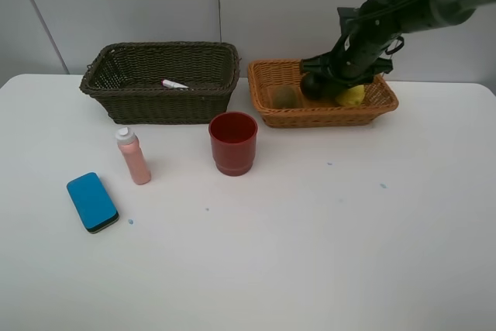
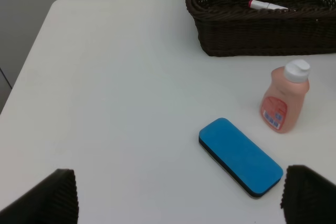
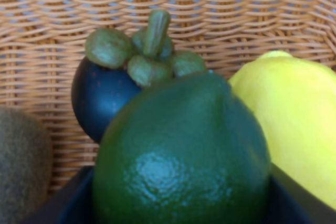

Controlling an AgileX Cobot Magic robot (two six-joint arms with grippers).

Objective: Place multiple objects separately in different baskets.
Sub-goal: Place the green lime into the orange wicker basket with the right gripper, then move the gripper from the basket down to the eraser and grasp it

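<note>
My right gripper (image 1: 335, 83) reaches down into the light orange basket (image 1: 310, 118). A green round fruit (image 3: 181, 156) sits between its fingers; whether they still press on it is unclear. Around it in the basket lie the dark mangosteen (image 3: 97, 98), the yellow lemon (image 3: 294, 119) and the brown kiwi (image 1: 283, 97). The dark basket (image 1: 155, 47) holds the white marker (image 1: 173, 84). On the table stand the red cup (image 1: 232, 142) and the pink bottle (image 1: 133, 156), with the blue eraser (image 2: 239, 157) lying flat. My left gripper (image 2: 181, 195) hovers open just short of the eraser.
The two baskets stand side by side at the back of the white table (image 1: 310, 253), close to the grey wall. The table's left edge (image 2: 31, 61) shows in the left wrist view. The cup stands just in front of the gap between the baskets.
</note>
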